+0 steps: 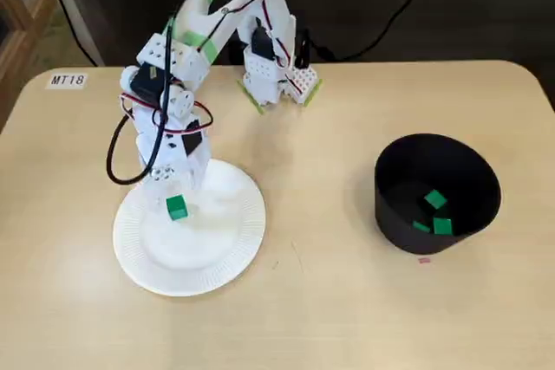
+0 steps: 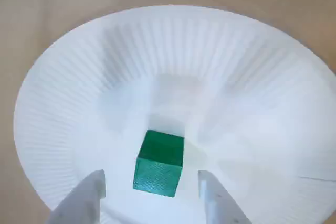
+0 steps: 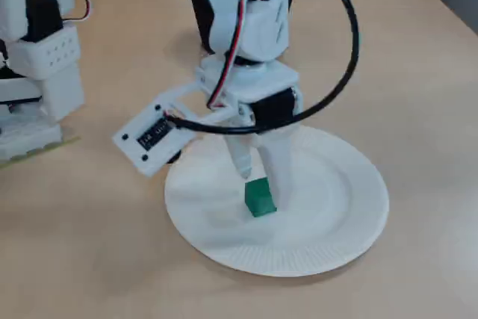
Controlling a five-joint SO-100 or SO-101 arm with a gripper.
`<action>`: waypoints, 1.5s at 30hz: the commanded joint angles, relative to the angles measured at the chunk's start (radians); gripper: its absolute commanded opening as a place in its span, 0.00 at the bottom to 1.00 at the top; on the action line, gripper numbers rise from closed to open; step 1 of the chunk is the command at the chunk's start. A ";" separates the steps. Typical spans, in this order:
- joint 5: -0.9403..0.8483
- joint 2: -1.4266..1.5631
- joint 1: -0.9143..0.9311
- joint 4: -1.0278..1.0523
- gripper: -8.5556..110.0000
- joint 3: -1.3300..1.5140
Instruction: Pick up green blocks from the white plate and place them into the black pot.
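A single green block (image 1: 177,207) (image 2: 158,163) (image 3: 260,197) lies on the white paper plate (image 1: 217,249) (image 2: 252,77) (image 3: 336,214). My white gripper (image 1: 177,186) (image 2: 152,186) (image 3: 260,175) hangs over the plate, open, with one finger on each side of the block and gaps between the fingers (image 2: 88,195) and the block. At the right of a fixed view stands the black pot (image 1: 395,214), holding three green blocks (image 1: 436,200).
The arm's base (image 1: 276,75) stands at the back of the wooden table. A black cable (image 1: 117,158) loops beside the gripper. A label reading MT18 (image 1: 67,80) is stuck at the back left, and a small pink mark (image 1: 424,259) lies just before the pot.
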 commanded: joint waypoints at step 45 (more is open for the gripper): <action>-0.305 1.080 -0.996 -0.925 0.05 0.623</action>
